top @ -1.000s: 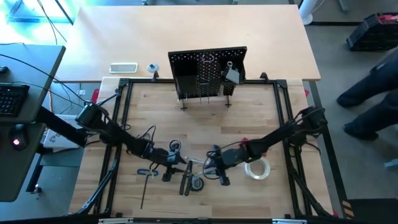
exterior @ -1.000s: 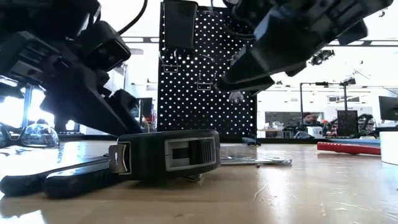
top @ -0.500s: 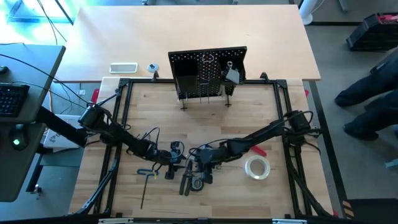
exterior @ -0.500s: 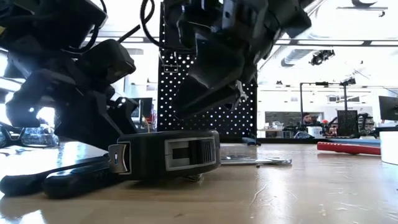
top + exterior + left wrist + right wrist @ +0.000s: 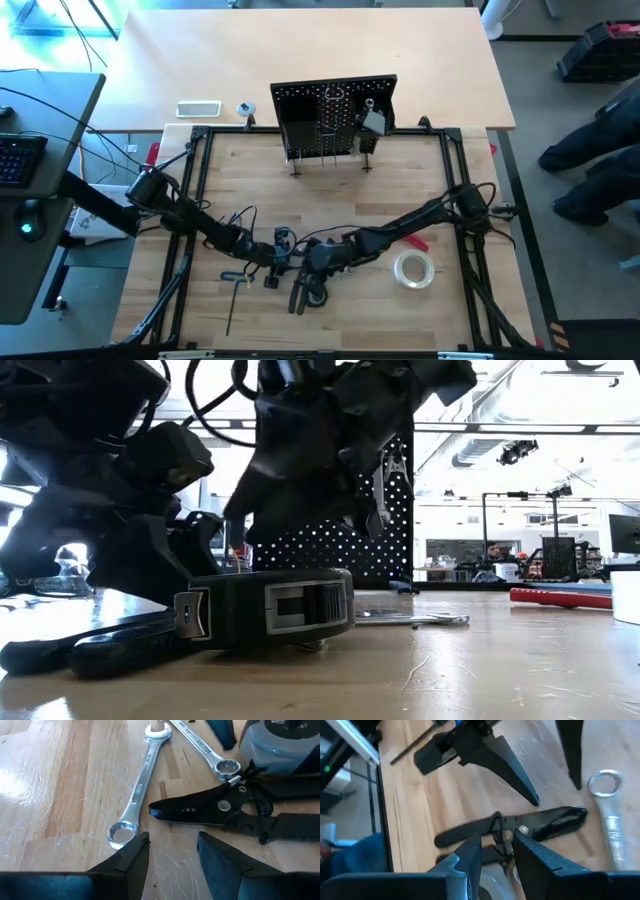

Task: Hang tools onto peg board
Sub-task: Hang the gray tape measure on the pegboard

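Note:
Black pliers [image 5: 215, 811] lie flat on the wooden table beside two silver wrenches [image 5: 136, 785] and a black tape measure [image 5: 265, 605]. My left gripper [image 5: 172, 852] is open and empty, low over the table just short of the near wrench's ring end and the pliers' jaws. My right gripper [image 5: 497, 852] is open and points down at the pliers' pivot [image 5: 521, 829], with a finger on either side and no touch showing. In the high view both grippers [image 5: 278, 258] [image 5: 312, 268] meet over the tool pile. The black peg board [image 5: 333, 118] stands upright at the table's far side.
A clear tape roll [image 5: 413, 268] and a red-handled tool [image 5: 415, 243] lie toward the right. A blue T-handle hex key [image 5: 235, 278] lies to the left. A white slab [image 5: 198, 108] lies on the far table. The black frame rails [image 5: 200, 200] border the table.
My right gripper has moved toward the table's left edge, away from the tape roll. It now stands over the pliers, close to my left gripper. The tools have not moved.

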